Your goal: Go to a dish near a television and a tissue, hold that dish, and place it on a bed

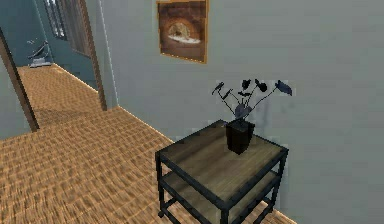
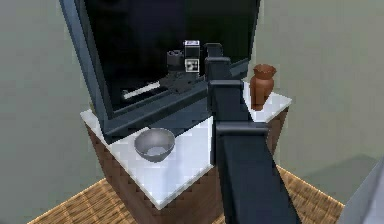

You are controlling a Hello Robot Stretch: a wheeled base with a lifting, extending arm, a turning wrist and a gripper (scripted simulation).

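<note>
A grey metal bowl-shaped dish [image 2: 155,145] sits on the white top of a brown cabinet [image 2: 190,165], just in front of a large dark television [image 2: 120,50]. The dark arm bar [image 2: 245,160] rises from the bottom edge over the cabinet. At its far end are the white marker squares [image 2: 191,56]. Left of them the gripper [image 2: 160,85] lies against the dark screen, above and behind the dish. I cannot tell whether it holds anything.
A brown vase [image 2: 263,86] stands on the cabinet's right end. In the forward view a low two-shelf side table [image 1: 222,160] carries a black pot with a dark plant [image 1: 240,135]. A framed picture [image 1: 183,29] hangs on the wall. A doorway [image 1: 60,60] opens at left over wood floor.
</note>
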